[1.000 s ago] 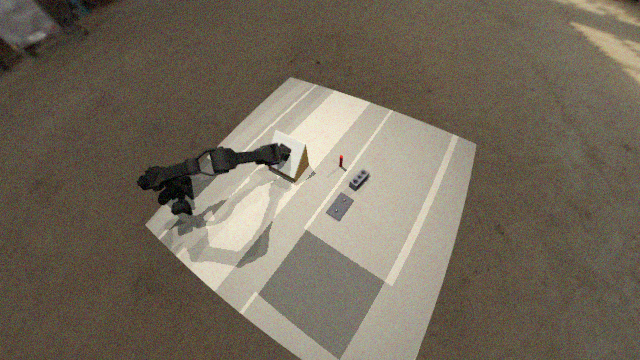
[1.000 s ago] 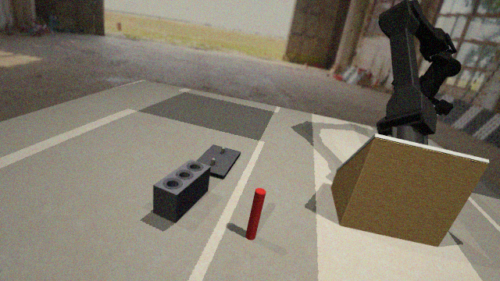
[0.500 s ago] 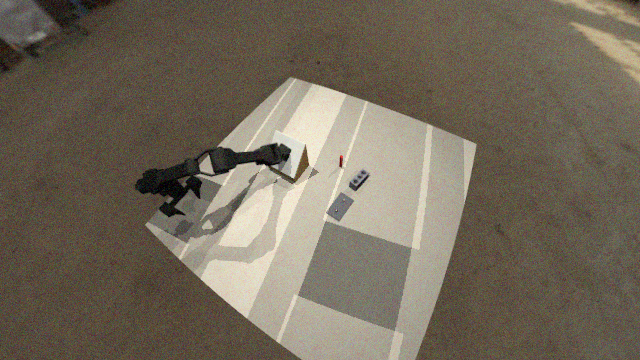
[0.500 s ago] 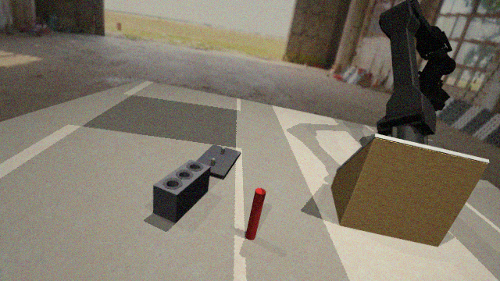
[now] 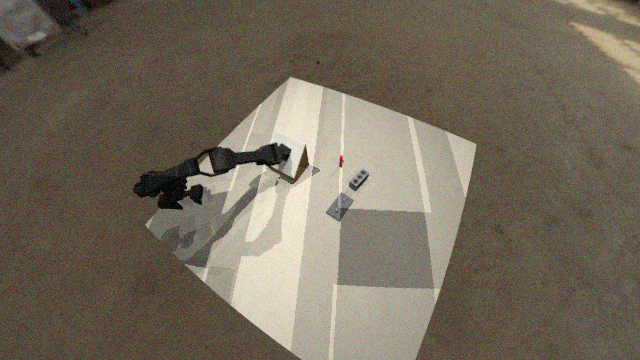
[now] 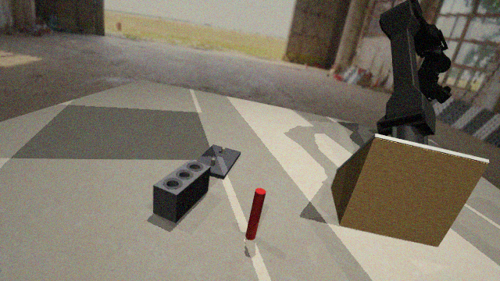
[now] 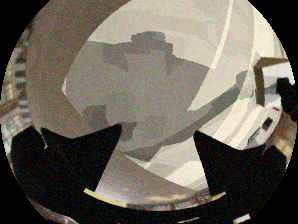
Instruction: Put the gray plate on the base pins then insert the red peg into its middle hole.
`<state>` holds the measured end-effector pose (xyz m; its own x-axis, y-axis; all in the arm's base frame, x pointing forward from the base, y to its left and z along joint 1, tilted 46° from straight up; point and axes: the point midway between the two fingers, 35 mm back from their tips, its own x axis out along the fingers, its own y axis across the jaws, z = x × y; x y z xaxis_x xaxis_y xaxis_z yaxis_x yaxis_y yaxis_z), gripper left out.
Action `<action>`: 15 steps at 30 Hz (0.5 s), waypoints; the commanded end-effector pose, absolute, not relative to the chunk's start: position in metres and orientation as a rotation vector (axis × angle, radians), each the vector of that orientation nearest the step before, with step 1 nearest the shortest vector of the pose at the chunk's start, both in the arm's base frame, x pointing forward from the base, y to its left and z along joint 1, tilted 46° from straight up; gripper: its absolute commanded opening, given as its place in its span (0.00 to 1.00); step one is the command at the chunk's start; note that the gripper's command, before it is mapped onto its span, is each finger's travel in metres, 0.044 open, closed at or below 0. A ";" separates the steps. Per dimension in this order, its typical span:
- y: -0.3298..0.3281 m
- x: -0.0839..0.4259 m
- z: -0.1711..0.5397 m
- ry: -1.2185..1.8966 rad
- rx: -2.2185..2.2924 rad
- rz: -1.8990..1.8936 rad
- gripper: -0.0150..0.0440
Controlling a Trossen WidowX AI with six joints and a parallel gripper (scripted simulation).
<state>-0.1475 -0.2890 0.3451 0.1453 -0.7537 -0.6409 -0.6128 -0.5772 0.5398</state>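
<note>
In the exterior view, nearest the camera, the red peg [image 6: 255, 214] stands upright on the table [image 6: 98, 218], leaning very slightly, its foot resting on a pale stripe. At about ten o'clock from the peg, near but apart from it, sits the gray plate [image 6: 180, 190], a dark block with three round holes in a row along its top face. It lies on the table, not on the pins. Just beyond the plate, at its one o'clock end and close beside it, is the base [image 6: 219, 159], a flat dark slab with two small pins standing up from it; both pins are bare.

At three o'clock from the peg, well apart, a brown box [image 6: 406, 191] rests tilted on the table, its upper edge showing white. Behind the box, at its twelve o'clock, rises the dark arm [image 6: 408, 78], folded back on itself high above the table.

From the top view the jaws [image 5: 282, 152] sit well to the left of the box, at nine o'clock from the peg [image 5: 341, 160], with the plate [image 5: 359, 179] and base [image 5: 340, 206] farther off at about four and five o'clock.

The wrist view shows two dark fingers spread wide apart with only patterned table between them: the jaws stand fully open and hold nothing.
</note>
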 end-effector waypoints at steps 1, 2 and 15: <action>-0.286 -0.147 0.357 -2.300 2.582 -1.035 1.00; -0.286 -0.147 0.357 -2.370 2.595 -0.990 1.00; -0.286 -0.147 0.357 -2.544 2.620 -0.865 1.00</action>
